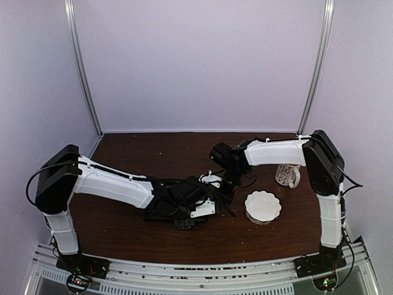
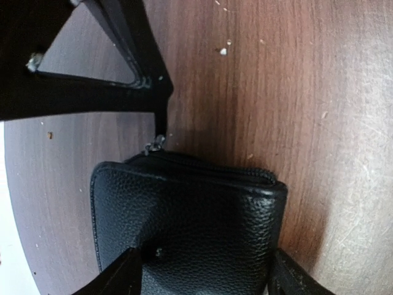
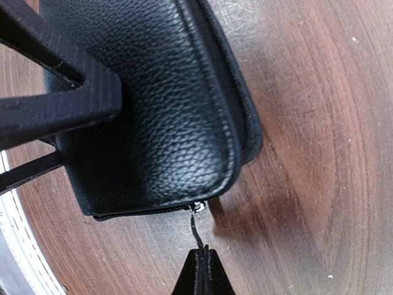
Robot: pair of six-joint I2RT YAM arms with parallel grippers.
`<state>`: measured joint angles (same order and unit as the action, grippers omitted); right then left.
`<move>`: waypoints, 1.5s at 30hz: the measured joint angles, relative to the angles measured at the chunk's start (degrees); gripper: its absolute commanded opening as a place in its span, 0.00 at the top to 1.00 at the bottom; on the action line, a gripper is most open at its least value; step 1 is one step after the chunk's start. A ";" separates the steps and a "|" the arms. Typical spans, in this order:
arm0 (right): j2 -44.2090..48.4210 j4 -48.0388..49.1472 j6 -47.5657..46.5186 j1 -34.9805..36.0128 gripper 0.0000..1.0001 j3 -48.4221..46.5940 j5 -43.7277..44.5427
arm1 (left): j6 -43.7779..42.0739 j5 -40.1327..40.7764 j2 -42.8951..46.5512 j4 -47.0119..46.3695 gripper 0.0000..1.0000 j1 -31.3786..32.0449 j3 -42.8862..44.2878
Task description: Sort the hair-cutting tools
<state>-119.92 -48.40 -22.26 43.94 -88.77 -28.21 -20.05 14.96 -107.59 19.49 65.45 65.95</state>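
Observation:
No scissors or black clip pieces show in any view. The black zip case (image 1: 164, 210) lies at the table's middle. My left gripper (image 1: 206, 200) straddles the case's end, one finger against each side (image 2: 199, 273), shut on the case (image 2: 184, 221). My right gripper (image 1: 226, 183) is shut on the case's thin zipper pull (image 3: 195, 226), its fingertips pressed together (image 3: 201, 261) just off the case's corner (image 3: 153, 104). The zipper (image 2: 209, 171) looks closed along the edge that shows. The right gripper's fingers (image 2: 123, 55) show at the top of the left wrist view.
A white scalloped bowl (image 1: 263, 206) stands right of the case. A patterned mug (image 1: 287, 175) stands behind it near the right arm. The left gripper's finger (image 3: 61, 98) crosses the right wrist view. The table is dark brown wood (image 1: 153, 153).

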 measured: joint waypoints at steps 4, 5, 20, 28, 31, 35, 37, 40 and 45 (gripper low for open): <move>0.02 -0.28 -0.85 0.11 1.00 1.01 -1.75 | 0.66 1.60 0.00 -1.55 0.34 0.28 -0.50; 0.00 -0.72 -1.38 0.15 1.00 1.20 -2.45 | 1.05 2.12 0.00 -2.03 0.34 0.28 -0.74; -2.16 -7.56 -4.46 1.88 0.96 -0.04 -11.52 | 5.35 7.06 0.28 -6.36 0.31 0.87 -4.13; 0.44 -13.33 -5.73 -1.77 0.51 -0.72 -14.56 | 8.92 10.91 7.56 -6.40 0.03 0.09 -7.91; 6.14 -14.16 -6.23 -4.22 0.04 -0.15 -14.10 | 10.01 14.21 13.70 -5.01 0.02 -0.48 -7.98; 16.57 -14.23 -6.67 -7.17 0.00 1.38 -10.95 | 10.71 18.93 20.96 -2.01 0.02 -1.95 -5.57; 20.65 -14.19 -6.99 -8.61 0.00 1.40 -8.92 | 10.88 21.16 22.97 -0.85 0.02 -3.61 -3.65; 26.45 -13.66 -6.88 -11.28 0.00 1.49 -6.12 | 11.45 24.20 26.58 0.11 0.02 -7.91 -1.90; 37.94 -6.71 -2.64 -21.73 0.00 4.13 -3.32 | 15.72 27.26 32.87 0.46 0.02 -18.49 0.37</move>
<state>-81.97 -55.11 -24.91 22.22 -84.64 -31.53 -4.34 42.22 -74.72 19.94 46.96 66.32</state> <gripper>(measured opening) 0.999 0.978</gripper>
